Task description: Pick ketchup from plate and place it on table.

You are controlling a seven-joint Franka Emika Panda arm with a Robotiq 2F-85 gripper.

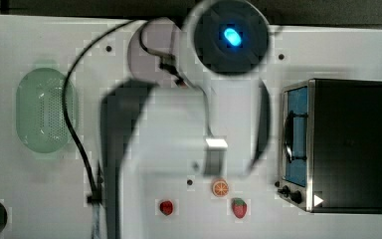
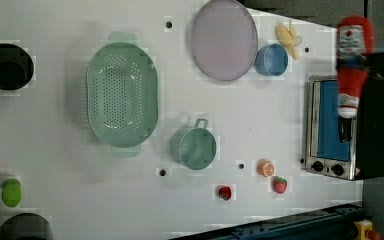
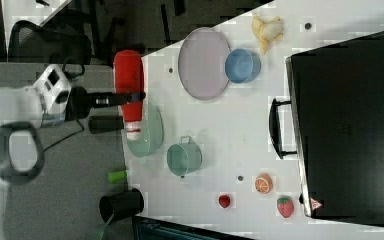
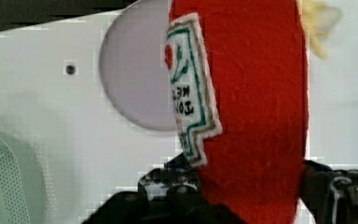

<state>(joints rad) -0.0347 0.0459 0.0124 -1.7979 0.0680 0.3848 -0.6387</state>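
White worktop (image 2: 55,150) spreads beneath a gripper (image 3: 130,98) pinching the ketchup (image 3: 129,82) around its middle, the bottle lifted well clear of the bare plate (image 2: 224,40). The placing should go best onto open surface apart from the colander (image 2: 122,95), cup (image 2: 193,146) and toaster oven (image 2: 347,130) beyond, lowered until the bottle rests before letting go.

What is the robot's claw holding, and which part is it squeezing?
The gripper holds the red ketchup bottle, lifted clear of the plate. Its fingers clamp the middle of the body, well above the narrow neck and white cap.
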